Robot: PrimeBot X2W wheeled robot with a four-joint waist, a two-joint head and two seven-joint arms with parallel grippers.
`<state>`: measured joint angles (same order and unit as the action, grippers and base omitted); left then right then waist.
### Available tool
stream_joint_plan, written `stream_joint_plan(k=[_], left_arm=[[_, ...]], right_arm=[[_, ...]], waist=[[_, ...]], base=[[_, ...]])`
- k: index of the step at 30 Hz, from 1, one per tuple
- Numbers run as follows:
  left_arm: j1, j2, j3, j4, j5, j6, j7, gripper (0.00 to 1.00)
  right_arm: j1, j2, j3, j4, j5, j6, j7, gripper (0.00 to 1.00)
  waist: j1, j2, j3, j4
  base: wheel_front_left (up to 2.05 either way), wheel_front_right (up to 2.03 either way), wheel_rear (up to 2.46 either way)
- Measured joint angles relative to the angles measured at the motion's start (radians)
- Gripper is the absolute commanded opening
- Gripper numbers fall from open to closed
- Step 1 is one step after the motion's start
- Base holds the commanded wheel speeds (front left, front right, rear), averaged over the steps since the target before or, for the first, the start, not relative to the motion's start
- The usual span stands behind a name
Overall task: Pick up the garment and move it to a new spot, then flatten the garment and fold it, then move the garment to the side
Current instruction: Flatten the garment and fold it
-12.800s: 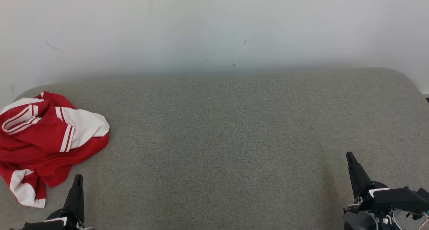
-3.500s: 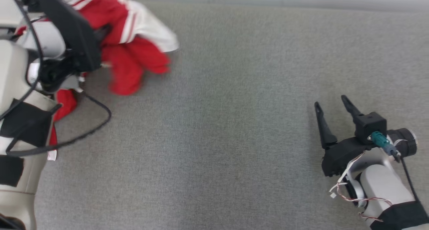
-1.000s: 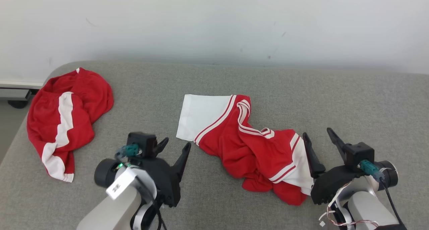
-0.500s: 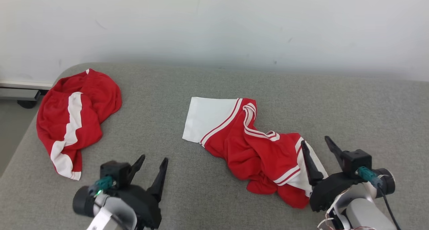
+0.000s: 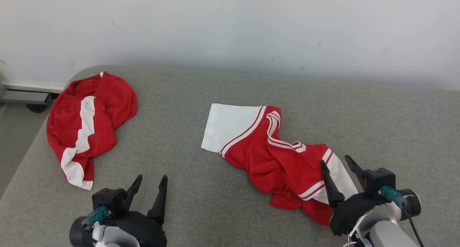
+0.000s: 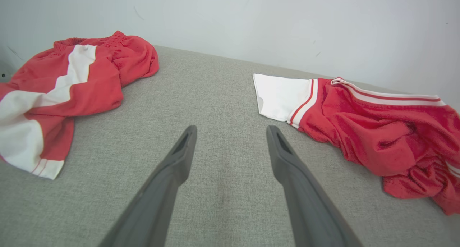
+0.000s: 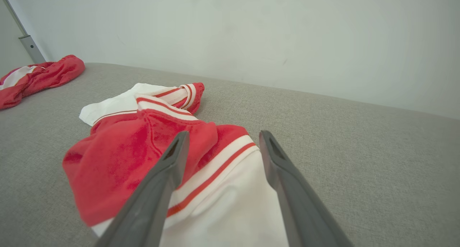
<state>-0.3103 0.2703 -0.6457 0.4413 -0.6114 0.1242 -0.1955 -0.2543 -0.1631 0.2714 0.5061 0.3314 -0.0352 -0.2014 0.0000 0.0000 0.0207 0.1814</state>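
The garment (image 5: 273, 153), a red shirt with white striped sleeves, lies crumpled in the middle of the grey cushioned surface (image 5: 187, 106); one white sleeve lies spread flat at its far left end. My right gripper (image 5: 335, 160) is open at the garment's near right end, its fingers on either side of the other white sleeve (image 7: 230, 189). I cannot tell whether they touch the cloth. My left gripper (image 5: 152, 177) is open and empty over bare surface, left of the garment (image 6: 359, 121) and apart from it.
A second red garment with a white stripe (image 5: 90, 117) lies bunched at the surface's far left corner, also seen as the red heap (image 6: 72, 78). The surface's rounded left edge drops to the floor, where a rail and caster (image 5: 25, 96) stand. A white wall backs the surface.
My left gripper has drawn back toward me, away from the garment's spread white sleeve, and stays open. The right gripper has moved and is now by the other sleeve. The camera has shifted a little.
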Motion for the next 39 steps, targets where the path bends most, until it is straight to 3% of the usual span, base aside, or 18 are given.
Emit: stream_joint_plan(k=[2, 8, 11, 18, 22, 27, 28, 30, 39], left_arm=[[0.0, -0.012, 0.011, -0.004, 0.021, 0.0, -0.005, 1.0], [0.001, -0.026, 0.037, -0.014, 0.044, 0.0, -0.008, 1.0], [0.001, -0.044, 0.04, -0.021, 0.055, 0.0, -0.007, 1.0], [-0.001, -0.083, 0.013, -0.035, 0.087, 0.0, 0.012, 1.0], [-0.001, -0.094, 0.011, -0.039, 0.095, 0.0, 0.028, 1.0], [-0.002, -0.113, 0.0, -0.04, 0.098, 0.0, 0.042, 1.0], [-0.002, -0.114, -0.002, -0.04, 0.098, 0.0, 0.043, 1.0], [-0.002, -0.115, -0.005, -0.04, 0.098, 0.0, 0.048, 1.0], [0.016, -0.1, 0.034, -0.044, 0.102, 0.0, 0.05, 1.0]], right_arm=[[-0.001, 0.004, 0.005, -0.01, 0.001, 0.002, 0.001, 1.0], [-0.077, 0.019, 0.069, -0.018, 0.001, 0.064, 0.059, 1.0], [-0.147, 0.016, 0.111, 0.016, -0.019, 0.095, 0.133, 1.0], [-0.286, -0.015, 0.168, 0.135, -0.048, 0.131, 0.33, 1.0], [-0.354, -0.016, 0.207, 0.21, -0.043, 0.15, 0.479, 1.0], [-0.397, -0.01, 0.233, 0.271, -0.027, 0.157, 0.591, 1.0], [-0.402, -0.009, 0.238, 0.28, -0.023, 0.158, 0.608, 0.94], [-0.41, -0.005, 0.25, 0.299, -0.015, 0.159, 0.634, 0.0], [-0.498, 0.01, 0.277, 0.273, 0.039, 0.159, 0.611, 0.0]], waist=[[0.0, 0.0, 0.0, 0.002], [0.0, 0.0, 0.002, 0.009], [0.0, 0.0, 0.002, 0.016], [0.0, 0.0, 0.003, 0.052], [0.0, 0.0, 0.004, 0.086], [0.0, 0.0, 0.004, 0.12], [0.0, 0.0, 0.004, 0.127], [0.0, 0.0, 0.003, 0.14], [0.0, 0.0, -0.007, 0.149]], base=[[0.0, 0.0, 0.0], [0.0, 0.0, 0.0], [0.0, 0.0, 0.0], [0.0, 0.0, 0.0], [0.0, 0.0, 0.0], [0.0, 0.0, 0.0], [0.0, 0.0, 0.0], [0.0, 0.0, 0.0], [0.0, 0.0, 0.0]])
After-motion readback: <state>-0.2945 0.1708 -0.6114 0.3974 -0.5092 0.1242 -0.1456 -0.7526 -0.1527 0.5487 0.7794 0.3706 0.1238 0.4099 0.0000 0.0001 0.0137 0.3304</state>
